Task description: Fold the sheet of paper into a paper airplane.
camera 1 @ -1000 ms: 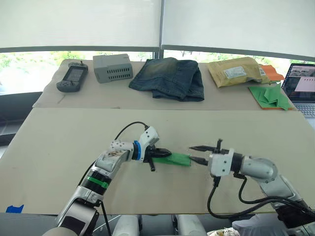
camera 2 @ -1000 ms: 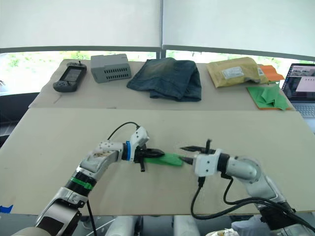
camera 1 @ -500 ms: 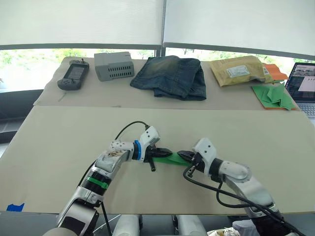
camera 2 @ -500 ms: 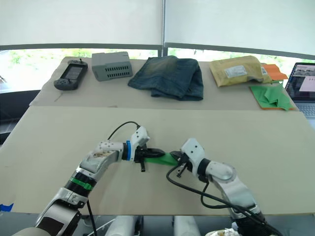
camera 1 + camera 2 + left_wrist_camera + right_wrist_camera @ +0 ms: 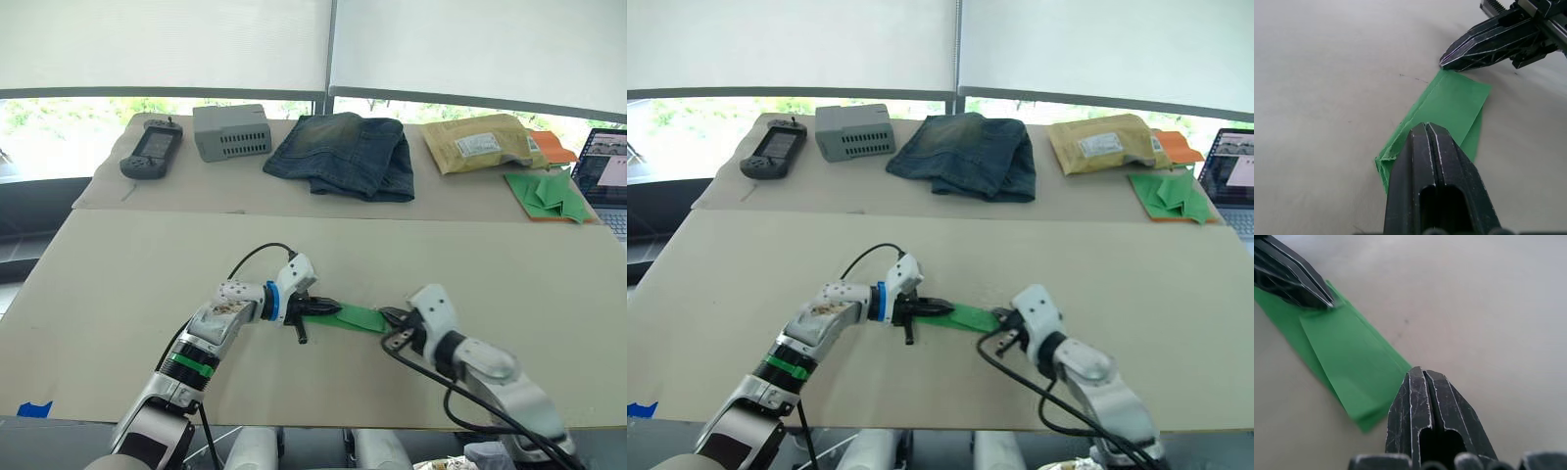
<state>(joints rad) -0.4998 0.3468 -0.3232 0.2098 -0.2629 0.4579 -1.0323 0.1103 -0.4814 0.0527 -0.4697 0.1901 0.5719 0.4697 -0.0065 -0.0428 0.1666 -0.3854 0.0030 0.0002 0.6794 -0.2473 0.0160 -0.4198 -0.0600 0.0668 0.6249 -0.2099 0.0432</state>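
The sheet of paper (image 5: pixel 361 317) lies flat mid-table, folded into a narrow bright green strip with layered flaps, the paper airplane's wedge form (image 5: pixel 1457 100). My left gripper (image 5: pixel 331 308) is shut, and its tip (image 5: pixel 1426 126) presses down on the strip's left end. My right gripper (image 5: pixel 389 315) is shut too, its tip (image 5: pixel 1417 372) resting at the strip's right end (image 5: pixel 1347 357). The two tips face each other along the strip, about one gripper-length apart.
On the far table lie a black handheld device (image 5: pixel 150 154), a grey box (image 5: pixel 232 131), folded jeans (image 5: pixel 345 155), a padded envelope (image 5: pixel 480 142), a heap of green paper pieces (image 5: pixel 547 193) and a laptop (image 5: pixel 607 166). Cables trail from both wrists.
The right gripper, open a second ago, swung in over the paper and has since drawn back to the strip's right end, shut. The left gripper has held its place.
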